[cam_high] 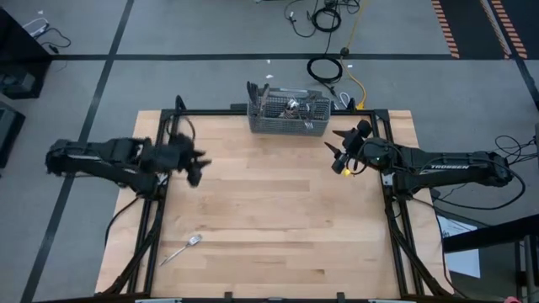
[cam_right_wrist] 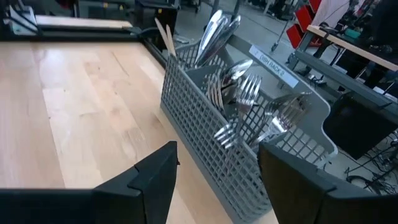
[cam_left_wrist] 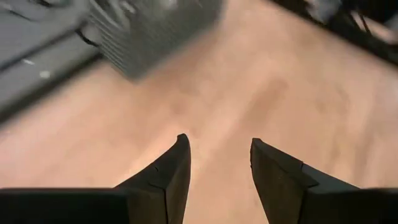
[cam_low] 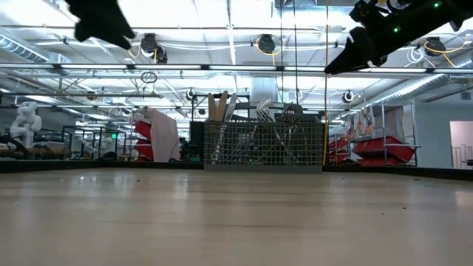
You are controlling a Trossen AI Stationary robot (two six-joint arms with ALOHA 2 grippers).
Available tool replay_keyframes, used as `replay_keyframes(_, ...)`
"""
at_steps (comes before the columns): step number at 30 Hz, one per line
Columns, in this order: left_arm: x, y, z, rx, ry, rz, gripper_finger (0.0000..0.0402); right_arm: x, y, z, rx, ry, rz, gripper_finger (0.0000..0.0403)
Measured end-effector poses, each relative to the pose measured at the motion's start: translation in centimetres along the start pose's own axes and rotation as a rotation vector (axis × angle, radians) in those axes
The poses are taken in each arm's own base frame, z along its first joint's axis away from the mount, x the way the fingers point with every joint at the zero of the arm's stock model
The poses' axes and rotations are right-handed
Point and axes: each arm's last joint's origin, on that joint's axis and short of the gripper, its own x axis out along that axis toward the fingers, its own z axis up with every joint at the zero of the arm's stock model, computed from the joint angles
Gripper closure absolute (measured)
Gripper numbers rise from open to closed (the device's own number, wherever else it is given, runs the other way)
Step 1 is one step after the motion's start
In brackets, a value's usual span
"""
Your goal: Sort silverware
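Two dark robot arms hang above a pale wooden table [cam_high: 278, 202], one over each side. Most of the shiny silver metal silverware [cam_right_wrist: 245, 102] stands upright in a grey wire-mesh rectangular basket [cam_high: 289, 116] at the far edge of the table, near the middle; forks, spoons and a few pale wooden sticks [cam_right_wrist: 165, 36] poke up from its compartments. One lone silver fork [cam_high: 182, 250] lies flat on the bare wood at the near left, well apart from the basket and from both arms.

The left gripper [cam_high: 194, 167] is raised over the left part of the table, its two dark fingers [cam_left_wrist: 168, 177] parted with nothing between them and bare wood beneath. The right gripper [cam_high: 338, 156] hovers near the basket's right end, pointing towards it; its fingers [cam_right_wrist: 149, 174] stand wide apart and hold nothing, with the mesh wall and fork heads showing in the gap.
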Motion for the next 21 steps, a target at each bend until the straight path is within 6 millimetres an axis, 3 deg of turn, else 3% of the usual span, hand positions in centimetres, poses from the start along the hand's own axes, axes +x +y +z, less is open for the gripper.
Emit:
replay_keyframes(6,0.7,-3.9,-3.2,0.068,0.196,-0.061,0.0233,0.0,0.0,0.4,0.059,-0.033,-0.001,0.0190)
replay_keyframes(11,1.5,-6.6,-6.6,0.062,0.322,-0.010,0.0233,0.1,0.0,0.3,0.099,-0.024,0.001,0.0190)
replay_keyframes(17,1.4,-8.3,-12.7,-0.024,0.460,0.034,0.0233,0.1,0.1,0.2,0.118,-0.022,0.007,0.0190)
replay_keyframes(21,0.7,-9.5,-15.5,-0.076,0.529,0.033,0.0233,0.1,0.1,0.2,0.121,-0.022,0.007,0.0190)
